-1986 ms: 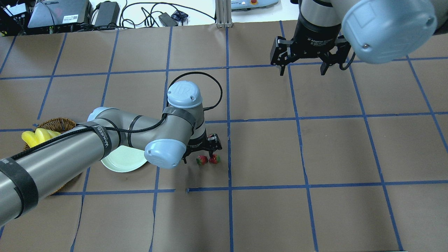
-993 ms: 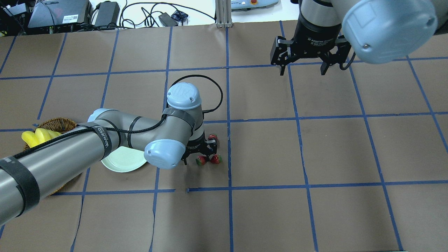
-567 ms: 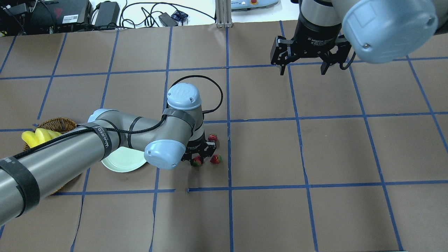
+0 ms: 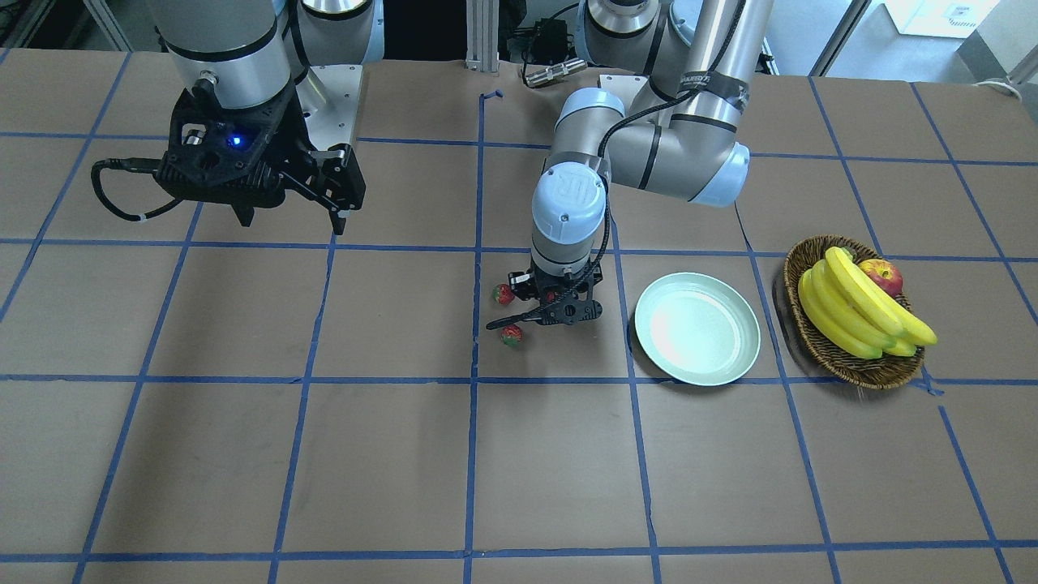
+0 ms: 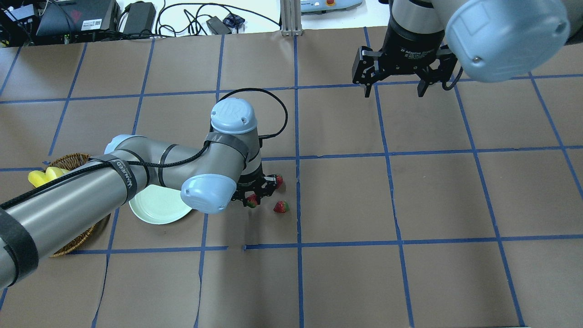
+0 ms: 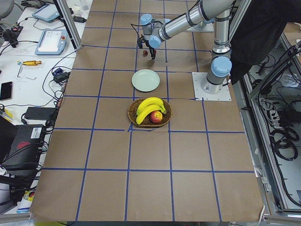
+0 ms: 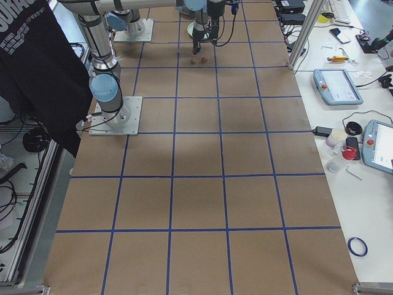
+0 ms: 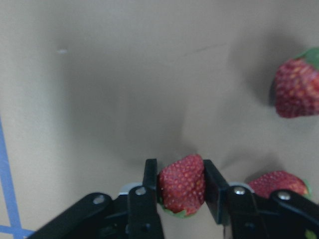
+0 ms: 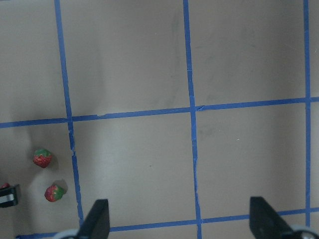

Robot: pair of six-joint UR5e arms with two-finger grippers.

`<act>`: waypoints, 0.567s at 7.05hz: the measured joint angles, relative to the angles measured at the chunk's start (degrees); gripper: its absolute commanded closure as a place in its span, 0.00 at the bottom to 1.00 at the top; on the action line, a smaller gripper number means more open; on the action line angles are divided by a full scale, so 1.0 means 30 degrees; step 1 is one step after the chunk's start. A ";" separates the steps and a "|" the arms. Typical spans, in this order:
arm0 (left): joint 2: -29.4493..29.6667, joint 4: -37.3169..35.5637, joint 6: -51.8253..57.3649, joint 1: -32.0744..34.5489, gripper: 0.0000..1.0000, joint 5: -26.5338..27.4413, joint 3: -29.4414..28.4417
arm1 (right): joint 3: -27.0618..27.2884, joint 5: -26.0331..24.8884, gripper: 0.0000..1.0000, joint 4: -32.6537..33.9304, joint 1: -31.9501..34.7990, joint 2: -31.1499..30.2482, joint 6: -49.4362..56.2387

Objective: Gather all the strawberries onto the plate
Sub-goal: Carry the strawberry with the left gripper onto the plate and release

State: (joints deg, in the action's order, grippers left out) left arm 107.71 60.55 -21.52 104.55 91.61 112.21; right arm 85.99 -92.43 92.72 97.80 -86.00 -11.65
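Observation:
My left gripper (image 5: pixel 252 197) is shut on one strawberry (image 8: pixel 182 184) and holds it just above the table, a short way right of the plate (image 5: pixel 155 212). The held berry also shows from overhead (image 5: pixel 252 201). The two other strawberries lie on the brown paper beside the gripper, one farther back (image 5: pixel 278 181) and one nearer (image 5: pixel 281 207); the front view shows them too (image 4: pixel 503 294) (image 4: pixel 512 335). The pale mint plate (image 4: pixel 697 328) holds nothing. My right gripper (image 5: pixel 392 91) is open and empty, high over the far right of the table.
A brown wicker basket (image 4: pixel 851 367) with bananas (image 4: pixel 847 312) and a red-yellow apple (image 4: pixel 882 276) stands just left of the plate, partly under my left arm. The table carries brown paper with a blue tape grid (image 5: pixel 298 246). Cables and devices (image 5: pixel 136 18) lie past the far edge.
My left gripper shut on one of the strawberries and has moved a little left toward the plate with it. The right arm has not moved.

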 measured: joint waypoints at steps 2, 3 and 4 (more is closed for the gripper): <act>-0.0927 0.2085 0.3179 -0.2182 0.97 0.1208 -0.0712 | -0.0008 -0.0009 0.00 0.0002 -0.0006 0.0010 -0.0011; -0.1234 0.2512 0.5276 -0.3762 0.97 0.1445 -0.0716 | -0.0009 -0.0010 0.00 0.0002 -0.0007 0.0013 -0.0012; -0.1368 0.2653 0.7615 -0.5584 0.97 0.1500 -0.0596 | -0.0009 -0.0010 0.00 0.0003 -0.0007 0.0013 -0.0013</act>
State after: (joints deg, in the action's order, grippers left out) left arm 103.60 68.51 1.33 87.79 96.11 110.42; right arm 85.96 -92.46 92.72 97.78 -85.96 -11.69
